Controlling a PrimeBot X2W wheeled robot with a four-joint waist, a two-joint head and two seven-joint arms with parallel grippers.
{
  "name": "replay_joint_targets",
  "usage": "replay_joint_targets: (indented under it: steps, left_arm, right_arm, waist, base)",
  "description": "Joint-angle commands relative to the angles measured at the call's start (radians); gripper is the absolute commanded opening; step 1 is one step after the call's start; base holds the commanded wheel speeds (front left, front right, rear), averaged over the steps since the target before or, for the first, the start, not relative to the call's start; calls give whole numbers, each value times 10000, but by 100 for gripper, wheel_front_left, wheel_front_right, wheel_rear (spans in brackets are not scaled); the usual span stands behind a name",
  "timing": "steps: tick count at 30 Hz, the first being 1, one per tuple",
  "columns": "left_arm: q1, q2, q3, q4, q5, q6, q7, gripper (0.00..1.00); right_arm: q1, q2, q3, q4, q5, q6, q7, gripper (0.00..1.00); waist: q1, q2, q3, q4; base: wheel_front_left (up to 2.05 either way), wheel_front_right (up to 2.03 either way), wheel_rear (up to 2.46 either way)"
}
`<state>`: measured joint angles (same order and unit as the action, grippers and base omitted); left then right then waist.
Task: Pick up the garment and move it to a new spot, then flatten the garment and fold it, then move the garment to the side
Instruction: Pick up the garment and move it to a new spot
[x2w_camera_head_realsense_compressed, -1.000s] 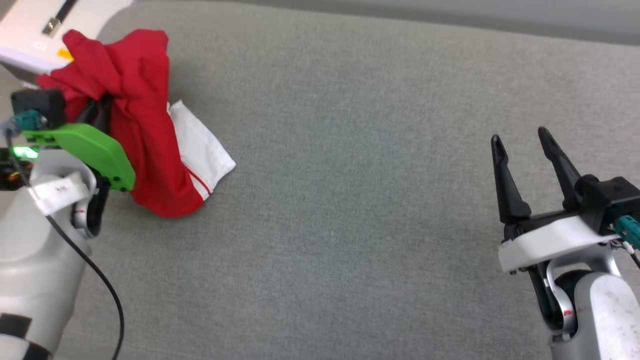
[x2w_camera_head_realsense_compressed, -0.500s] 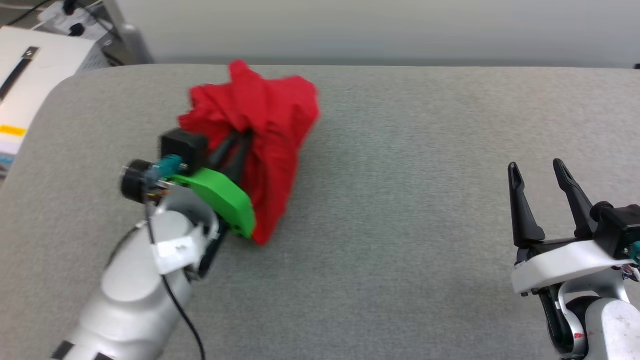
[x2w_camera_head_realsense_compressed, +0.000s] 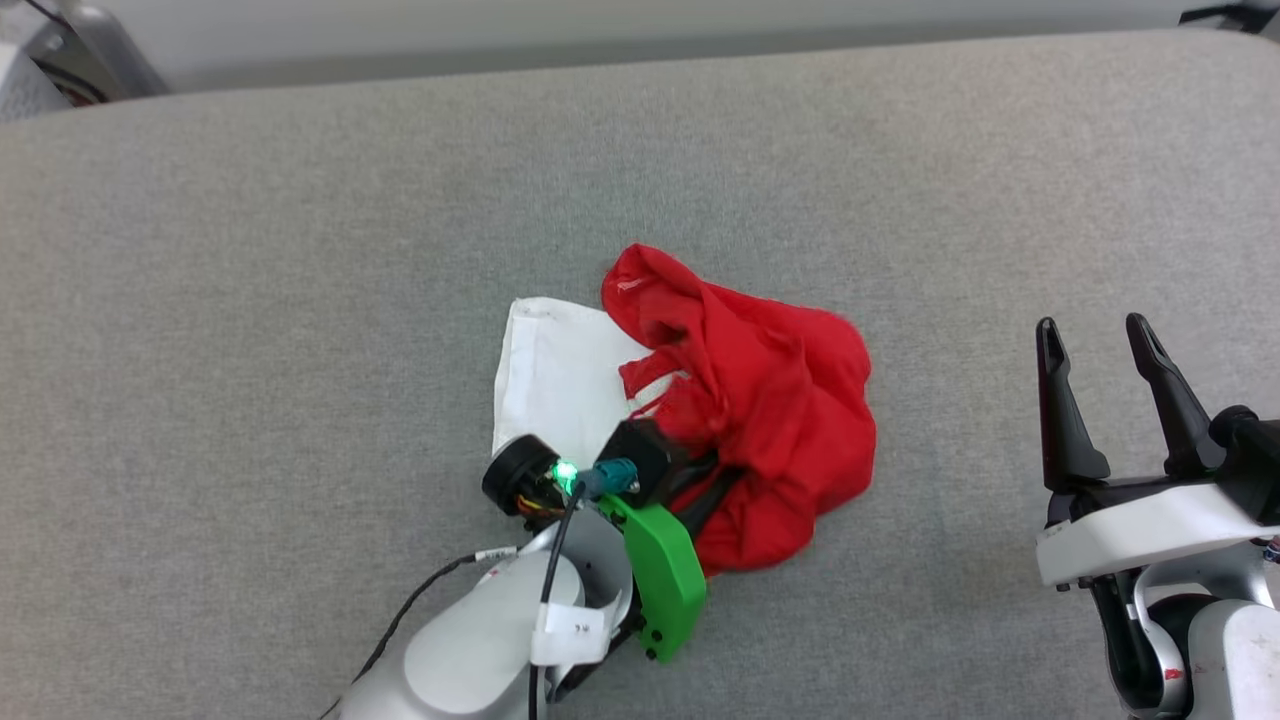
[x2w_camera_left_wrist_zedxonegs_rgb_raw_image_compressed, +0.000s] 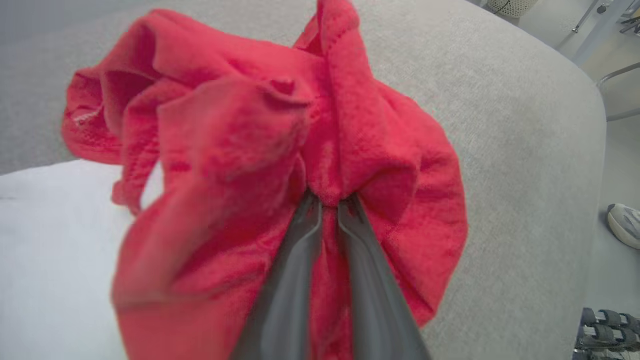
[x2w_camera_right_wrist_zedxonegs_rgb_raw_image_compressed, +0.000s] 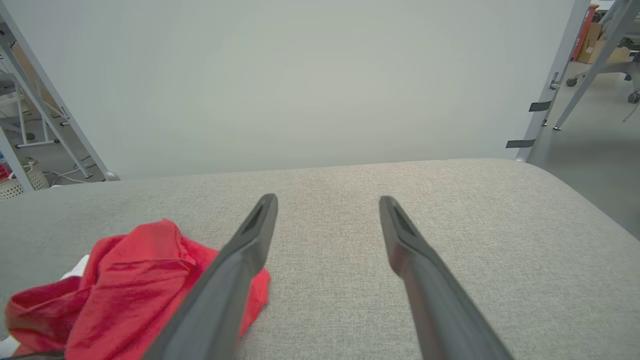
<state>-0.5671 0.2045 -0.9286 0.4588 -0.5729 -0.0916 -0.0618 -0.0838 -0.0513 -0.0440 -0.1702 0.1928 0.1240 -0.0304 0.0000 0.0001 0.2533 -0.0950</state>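
Garment (x2w_camera_head_realsense_compressed: 770, 420) bunched at frame centre, pinched by left gripper (x2w_camera_left_wrist_zedxonegs_rgb_raw_image_compressed: 327, 200).
Head view: the red cloth lies crumpled on the grey fabric surface (x2w_camera_head_realsense_compressed: 250, 250), with a white sleeve (x2w_camera_head_realsense_compressed: 550, 370) spread flat at its left. Left wrist view: the fingers are nearly together, clamped on a red fold. Right gripper (x2w_camera_head_realsense_compressed: 1093, 330) sits at lower right of the frame, fingers spread wide, holding nothing, well apart from the cloth.
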Motion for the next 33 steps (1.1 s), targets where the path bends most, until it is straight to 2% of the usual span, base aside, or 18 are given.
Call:
replay_joint_targets:
  steps: [1, 2, 3, 4, 5, 13, 23, 27, 33]
  left_arm:
    - [126, 12, -84, 136, 190, -44, -32, 0]
    - [110, -8, -185, 221, 269, -64, -81, 0]
    - [97, -37, -230, 264, 321, -63, -152, 33]
    - [70, -72, -255, 293, 414, -8, -317, 54]
    - [61, -98, -272, 308, 488, 44, -459, 100]
    - [503, -202, 154, -195, 699, 852, -1752, 100]
    - [1689, 158, 2097, -1967, 474, 2053, -1994, 100]
    - [2139, 323, 2987, -2411, 585, 2329, -1996, 100]
    - [2811, 496, 4194, -2730, 732, 2508, -1998, 100]
  right_arm:
    - [-140, 9, 25, -39, 49, 67, -81, 100]
    - [-187, 9, 39, -27, 36, 67, -94, 100]
    - [-221, 10, 54, -19, 18, 67, -100, 100]
    - [-253, 10, 61, -7, 0, 67, -107, 100]
    - [-268, 10, 68, 13, -22, 67, -108, 100]
    - [-22, 10, 125, 326, -105, 67, -51, 100]
    - [632, 10, 79, 238, -185, 67, 286, 100]
    - [851, 10, 71, 155, -193, 67, 419, 100]
    - [1172, 10, 35, 40, -201, 67, 549, 100]
  waist:
    - [0, -1, 487, -57]
    - [0, -1, 515, -26]
    - [0, -1, 522, 2]
    - [0, -1, 504, 52]
    - [0, -1, 460, 96]
    - [0, -1, -556, 473]
    - [0, -1, -1534, 929]
    - [0, -1, -1680, 1065]
    - [0, -1, -1842, 1185]
  base:
    - [0, 0, 0]
    - [0, 0, 0]
    - [0, 0, 0]
    - [0, 0, 0]
    - [0, 0, 0]
    - [0, 0, 0]
    - [0, 0, 0]
    - [0, 0, 0]
    - [0, 0, 0]
